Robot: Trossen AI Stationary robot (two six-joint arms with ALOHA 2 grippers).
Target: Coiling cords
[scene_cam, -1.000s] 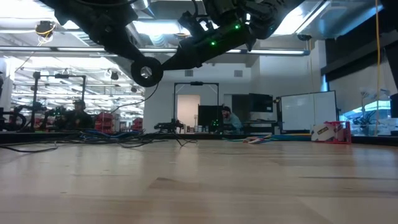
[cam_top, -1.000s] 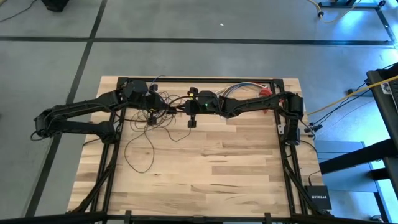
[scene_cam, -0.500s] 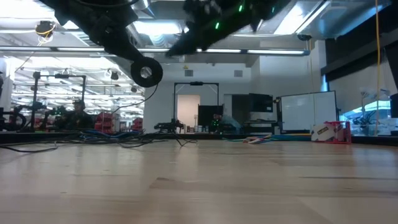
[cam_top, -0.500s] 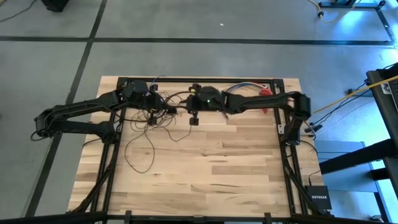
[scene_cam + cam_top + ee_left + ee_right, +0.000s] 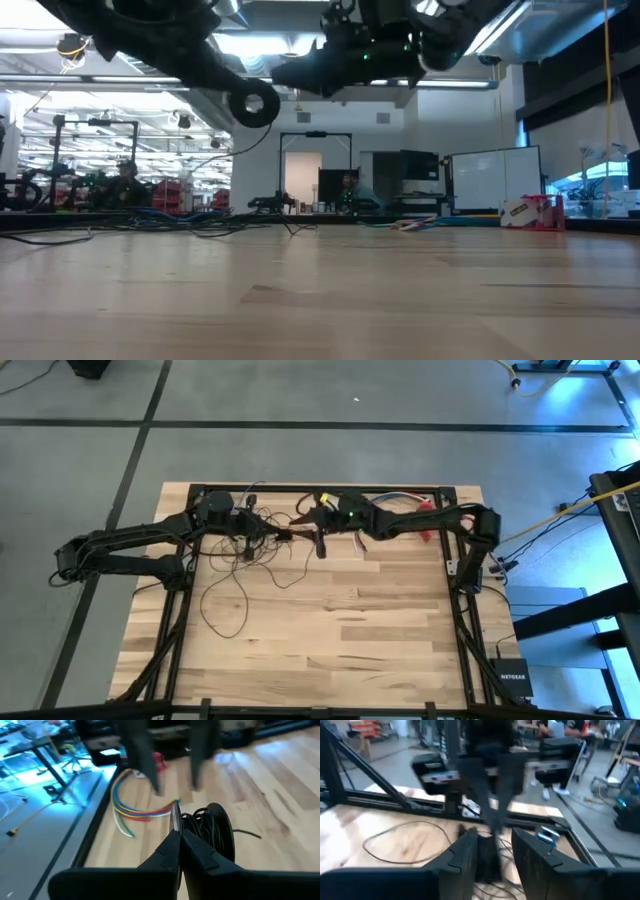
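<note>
Dark, thin brown-black wire, the cords (image 5: 232, 582), lies in loose loops on the pale wooden table (image 5: 380, 640) toward its far-left corner, one long strand trailing away from the far edge toward the middle. Above the tangle, the left gripper (image 5: 272, 535) has its fingers pressed together on a bunched coil of the cords, which shows beside its fingertips in the left wrist view. Facing it near the middle of the far edge, the right gripper (image 5: 320, 546) holds its fingers apart, and nothing is visibly gripped between them. My worry is that the pinched coil could spring loose or snag the slack loops if either arm pulls before the right gripper has a hold. No containers are in view.
</note>
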